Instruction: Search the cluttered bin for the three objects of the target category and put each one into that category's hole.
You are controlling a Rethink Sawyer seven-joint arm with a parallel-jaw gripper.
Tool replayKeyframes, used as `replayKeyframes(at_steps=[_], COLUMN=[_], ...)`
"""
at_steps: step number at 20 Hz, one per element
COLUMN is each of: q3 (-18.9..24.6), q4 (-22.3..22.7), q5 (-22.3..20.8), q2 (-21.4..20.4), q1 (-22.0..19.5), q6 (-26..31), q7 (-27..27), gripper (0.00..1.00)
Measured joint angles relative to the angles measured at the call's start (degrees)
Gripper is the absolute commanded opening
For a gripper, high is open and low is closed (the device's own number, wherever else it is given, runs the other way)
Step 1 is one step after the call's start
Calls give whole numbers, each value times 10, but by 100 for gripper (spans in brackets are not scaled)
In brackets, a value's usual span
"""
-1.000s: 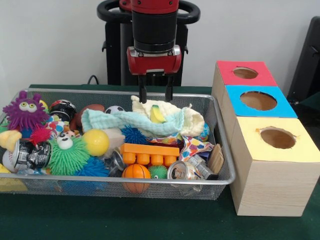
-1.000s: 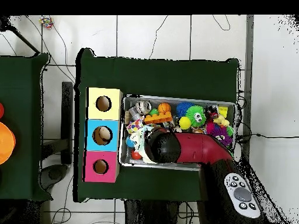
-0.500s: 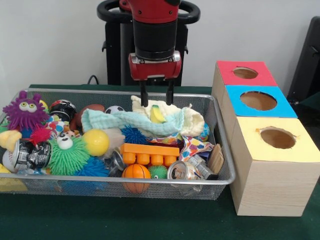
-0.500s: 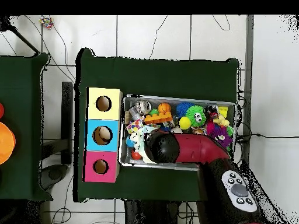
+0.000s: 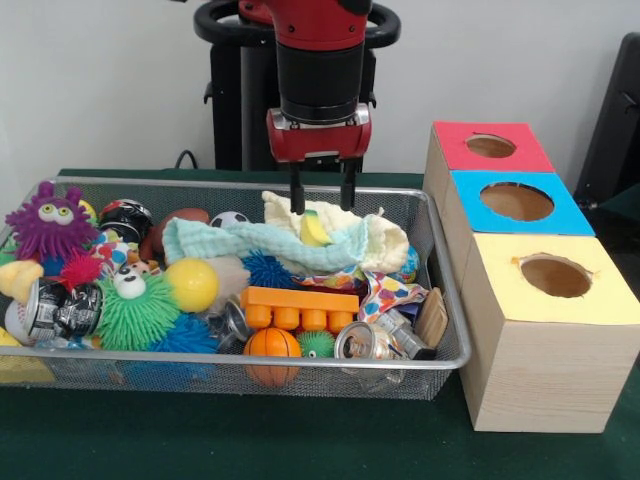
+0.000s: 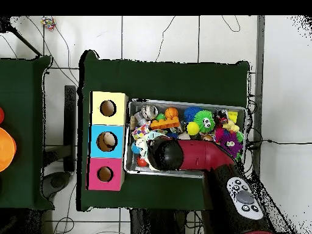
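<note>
My gripper [image 5: 323, 202] hangs open over the back of the wire bin [image 5: 300, 358], its tips just above a cream cloth [image 5: 375, 240] and a yellow-green piece [image 5: 315, 230] lying on it. Nothing is between the fingers. A light blue cloth [image 5: 250, 243] stretches across the middle of the bin. To the right stand three boxes with holes in their tops: red [image 5: 490, 146], blue [image 5: 517, 201] and yellow [image 5: 555, 276]. In the overhead view my arm [image 6: 167, 152] covers the gripper and part of the bin's back.
The bin also holds an orange brick [image 5: 300, 307], a small basketball [image 5: 272, 345], crushed cans [image 5: 365, 340], a yellow ball [image 5: 192, 283], a green spiky toy [image 5: 135, 310] and a purple monster [image 5: 50, 222]. The boxes [image 6: 107, 141] stand tight against the bin's side.
The gripper has drifted to the right in the front view, towards the boxes, staying open at about the same height. Nothing in the bin has moved.
</note>
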Motion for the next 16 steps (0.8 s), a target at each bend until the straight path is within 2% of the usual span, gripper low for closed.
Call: replayKeyframes(at_steps=[16], q3=[-11], q4=[-16], q5=[28], q2=[-2], q1=[32], q6=[10], q7=[0], gripper=[100])
